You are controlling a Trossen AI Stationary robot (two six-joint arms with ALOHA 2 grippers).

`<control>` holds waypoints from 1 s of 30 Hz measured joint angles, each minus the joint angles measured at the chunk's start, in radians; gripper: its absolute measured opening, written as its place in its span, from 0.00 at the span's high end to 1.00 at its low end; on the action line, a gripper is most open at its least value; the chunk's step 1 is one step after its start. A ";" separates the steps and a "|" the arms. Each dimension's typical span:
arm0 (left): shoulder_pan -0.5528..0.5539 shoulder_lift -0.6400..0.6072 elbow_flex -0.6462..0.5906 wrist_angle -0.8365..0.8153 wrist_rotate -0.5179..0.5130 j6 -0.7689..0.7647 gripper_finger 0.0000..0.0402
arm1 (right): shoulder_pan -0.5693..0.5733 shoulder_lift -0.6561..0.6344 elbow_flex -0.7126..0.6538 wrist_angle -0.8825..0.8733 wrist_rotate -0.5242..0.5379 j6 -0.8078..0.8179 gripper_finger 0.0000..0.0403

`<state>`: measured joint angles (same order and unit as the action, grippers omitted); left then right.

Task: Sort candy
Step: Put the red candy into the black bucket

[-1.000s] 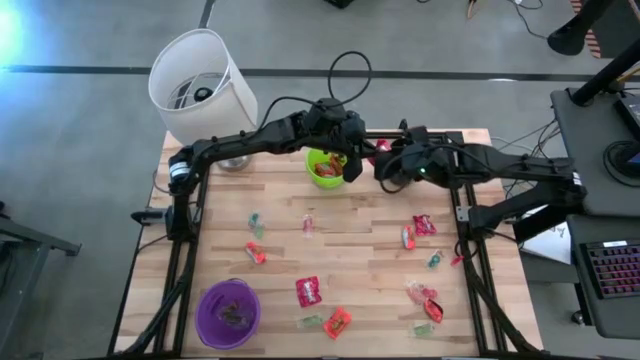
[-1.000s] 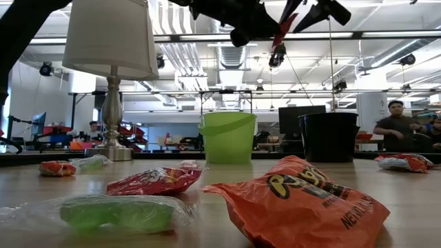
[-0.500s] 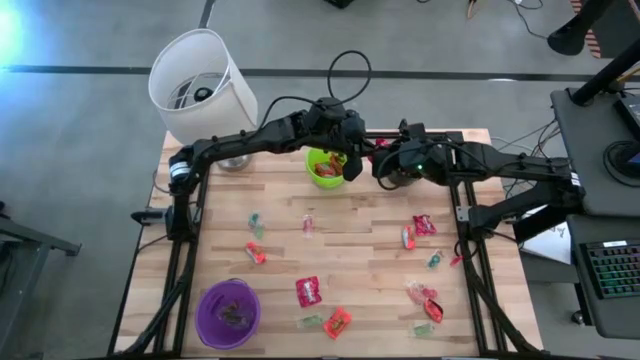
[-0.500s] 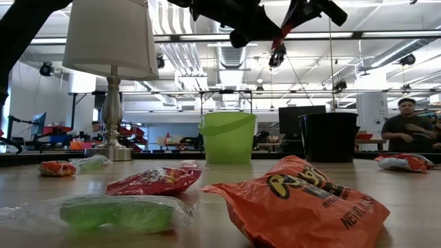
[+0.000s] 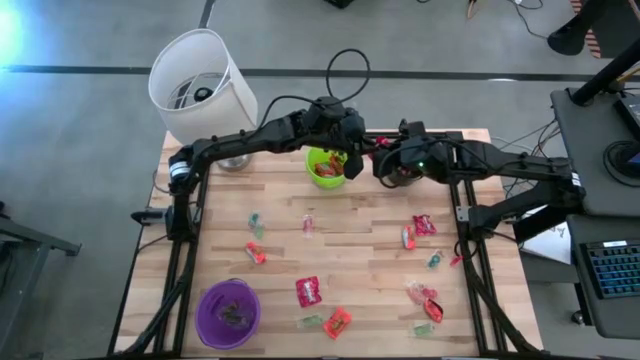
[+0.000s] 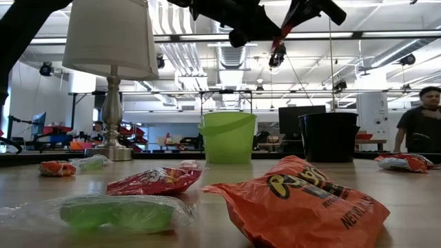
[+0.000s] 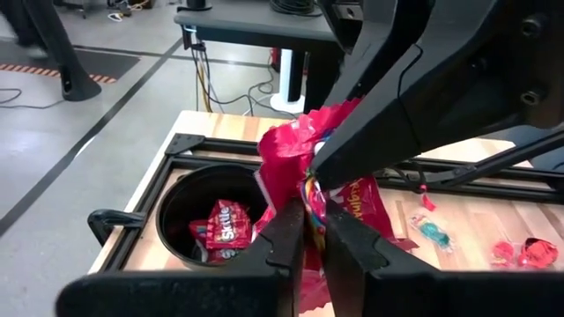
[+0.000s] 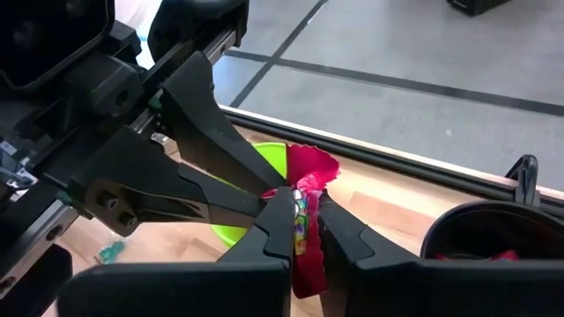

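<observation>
Above the gap between the green cup (image 5: 326,167) and the black cup (image 7: 210,217), both my grippers pinch one red packet (image 7: 300,158).
My left gripper (image 7: 310,231) and right gripper (image 8: 302,231) are closed on this crinkly, shiny wrapper together. I judge the sorting about half done: some candy (image 5: 309,291) already lies in the cups, many pieces remain on the table (image 5: 280,230).

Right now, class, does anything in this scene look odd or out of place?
Yes: both grippers pinch one red candy packet in mid-air, between the green cup and black cup. The left gripper and right gripper meet tip to tip on it.
</observation>
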<state>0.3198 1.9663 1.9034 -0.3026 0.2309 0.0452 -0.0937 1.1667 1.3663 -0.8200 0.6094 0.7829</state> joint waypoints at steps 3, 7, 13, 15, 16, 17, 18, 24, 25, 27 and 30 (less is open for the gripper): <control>0.001 0.000 0.000 0.006 -0.002 0.000 0.90 | 0.000 -0.007 0.000 0.000 -0.001 -0.014 0.97; 0.002 -0.002 0.000 0.006 -0.005 0.000 0.81 | 0.001 -0.016 0.000 -0.001 -0.007 -0.022 0.97; 0.010 -0.005 0.000 -0.002 -0.034 0.032 0.70 | 0.001 -0.024 0.000 -0.044 -0.007 -0.025 0.97; 0.016 -0.012 0.000 -0.010 -0.059 0.033 0.67 | 0.000 -0.028 0.000 -0.072 -0.007 -0.025 0.97; 0.021 -0.017 0.000 -0.011 -0.069 0.033 0.66 | -0.001 -0.031 0.000 -0.086 -0.008 -0.025 0.97; 0.027 -0.020 0.000 -0.012 -0.073 0.033 0.66 | -0.003 -0.035 0.000 -0.100 -0.008 -0.025 0.97; 0.033 -0.025 0.000 -0.014 -0.073 0.033 0.65 | -0.005 -0.039 0.000 -0.114 -0.008 -0.024 0.97; 0.059 -0.056 0.000 -0.104 -0.070 0.047 0.65 | -0.038 -0.069 0.000 -0.228 -0.001 -0.024 0.97; 0.063 -0.067 0.000 -0.134 -0.067 0.062 0.65 | -0.050 -0.069 0.000 -0.262 0.000 -0.024 0.97; 0.069 -0.081 0.000 -0.193 -0.067 0.092 0.66 | -0.078 -0.069 -0.001 -0.345 0.000 -0.017 0.97; 0.072 -0.098 0.000 -0.271 -0.067 0.126 0.66 | -0.119 -0.066 -0.018 -0.430 0.006 -0.012 0.97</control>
<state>0.3918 1.8685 1.9038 -0.5739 0.1636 0.1714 -0.2126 1.1007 1.3487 -1.2503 0.6158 0.7708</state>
